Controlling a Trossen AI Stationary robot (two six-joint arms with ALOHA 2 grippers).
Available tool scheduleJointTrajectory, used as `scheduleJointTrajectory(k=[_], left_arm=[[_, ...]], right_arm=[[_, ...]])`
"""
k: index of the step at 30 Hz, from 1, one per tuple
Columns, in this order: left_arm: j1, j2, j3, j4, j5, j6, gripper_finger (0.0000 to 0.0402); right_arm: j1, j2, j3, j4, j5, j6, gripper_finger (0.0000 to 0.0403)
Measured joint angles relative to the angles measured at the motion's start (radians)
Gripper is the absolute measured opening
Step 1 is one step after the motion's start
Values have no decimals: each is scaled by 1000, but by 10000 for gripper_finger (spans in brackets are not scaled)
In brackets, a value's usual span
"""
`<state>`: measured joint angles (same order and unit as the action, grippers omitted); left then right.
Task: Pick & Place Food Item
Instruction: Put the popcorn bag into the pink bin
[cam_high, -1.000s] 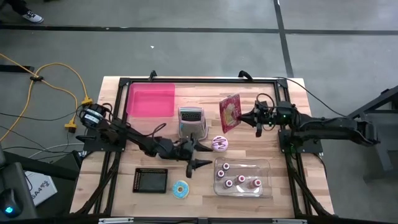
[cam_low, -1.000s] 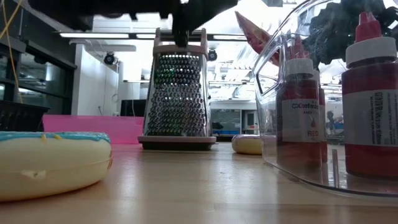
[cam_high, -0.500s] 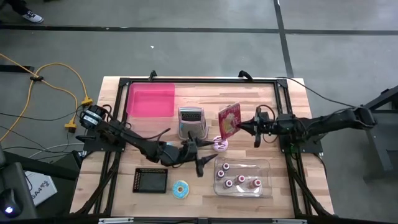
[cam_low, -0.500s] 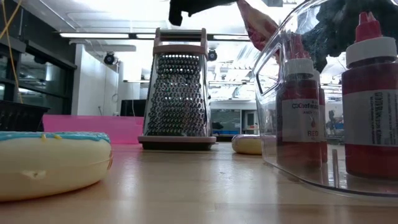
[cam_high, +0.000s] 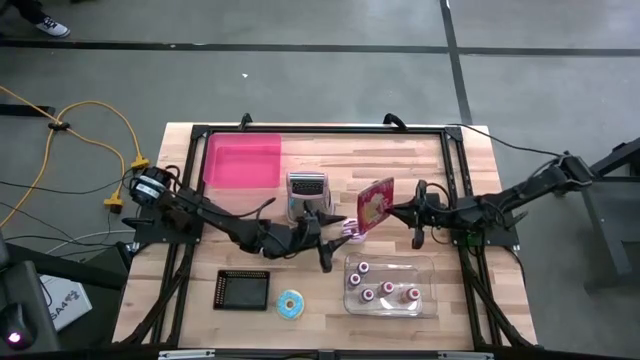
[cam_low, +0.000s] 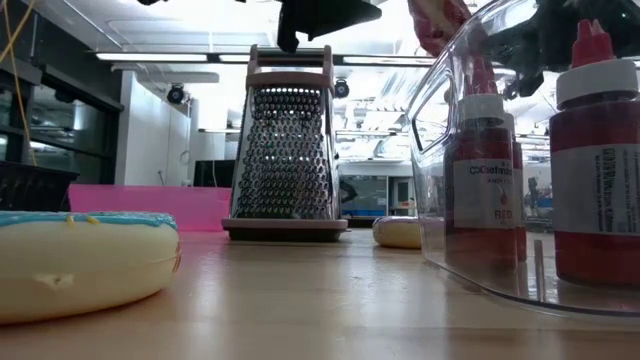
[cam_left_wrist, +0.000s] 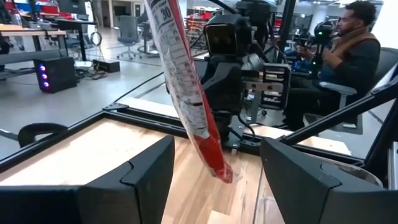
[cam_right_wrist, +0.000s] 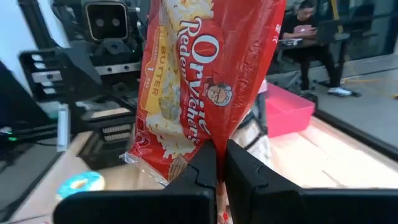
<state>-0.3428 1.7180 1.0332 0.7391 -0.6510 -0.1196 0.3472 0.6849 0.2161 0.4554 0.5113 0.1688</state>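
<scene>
The right end effector (cam_right_wrist: 216, 163) pinches the popcorn bag (cam_high: 375, 204), suspended above the desk (cam_high: 400, 150) beside the grater (cam_high: 307, 193). The left end effector (cam_left_wrist: 214, 180), spread wide, faces it. Centre the bag's edge between the fingers before closing.

Right end effector (cam_high: 392, 208) grips popcorn bag (cam_high: 374, 204); left end effector (cam_high: 335, 243) gapes just beside it.

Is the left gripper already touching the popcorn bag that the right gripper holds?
Apart. In the left wrist view the popcorn bag hangs between the open fingers of the left gripper, with clear gaps on both sides.
</scene>
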Motion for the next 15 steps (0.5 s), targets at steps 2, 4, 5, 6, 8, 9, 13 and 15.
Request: scheduleJointTrajectory(k=[2, 4, 5, 6, 8, 9, 13, 15], left_arm=[[9, 0, 0, 1, 21, -1, 232], [17, 0, 0, 1, 27, -8, 232], [23, 0, 0, 2, 28, -8, 232], [28, 0, 0, 2, 28, -8, 232], [37, 0, 0, 6, 35, -8, 232], [43, 0, 0, 12, 46, -8, 232], [67, 0, 0, 62, 111, -10, 232], [79, 0, 0, 75, 135, -11, 232]], right_arm=[[25, 0, 0, 0, 47, -19, 4], [45, 0, 0, 13, 76, -39, 4], [53, 0, 0, 16, 85, -45, 4], [60, 0, 0, 19, 97, -52, 4], [71, 1, 0, 27, 113, -69, 4], [75, 1, 0, 31, 121, -72, 4], [77, 1, 0, 36, 149, -90, 4], [77, 1, 0, 36, 154, -93, 4]])
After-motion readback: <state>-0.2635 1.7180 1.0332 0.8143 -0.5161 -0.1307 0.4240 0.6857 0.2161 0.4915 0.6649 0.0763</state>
